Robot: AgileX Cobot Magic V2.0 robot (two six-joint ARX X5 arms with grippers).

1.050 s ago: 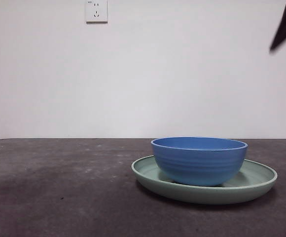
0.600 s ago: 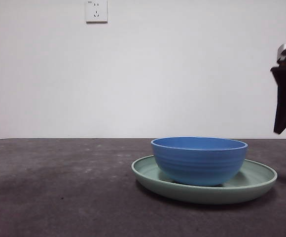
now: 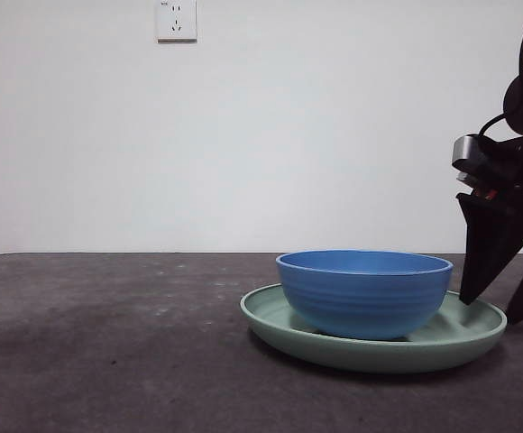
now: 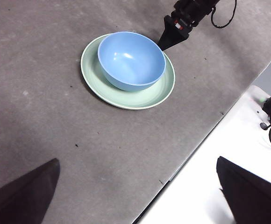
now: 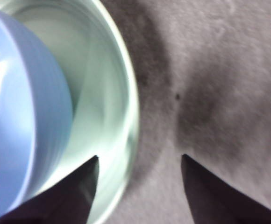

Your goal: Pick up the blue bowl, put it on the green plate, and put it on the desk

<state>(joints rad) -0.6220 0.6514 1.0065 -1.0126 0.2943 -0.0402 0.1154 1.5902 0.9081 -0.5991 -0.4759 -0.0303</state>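
The blue bowl point(image 3: 364, 292) sits upright inside the green plate point(image 3: 473, 330), and the plate lies flat on the counter point(image 3: 108, 343). In the left wrist view the pair lies well in from the counter's pale edge. The bowl's base and the plate's centre are hidden where they meet.

The right hand point(image 3: 505, 302) is low at the plate's rim, on the right side in the front view. Its jaws are about half open and closing: in the right wrist view one jaw tip lies over the plate's inner slope, just beside the bowl, and the other over bare counter, so the rim passes between them. Contact with the rim cannot be confirmed; that view is blurred and cuts off most of the bowl.

The left hand point(image 4: 135, 196) hangs high above the counter's pale edge, jaws wide apart and empty, only their tips in view.

A wall socket point(image 3: 176, 20) is partly cut off at the top of the front view.
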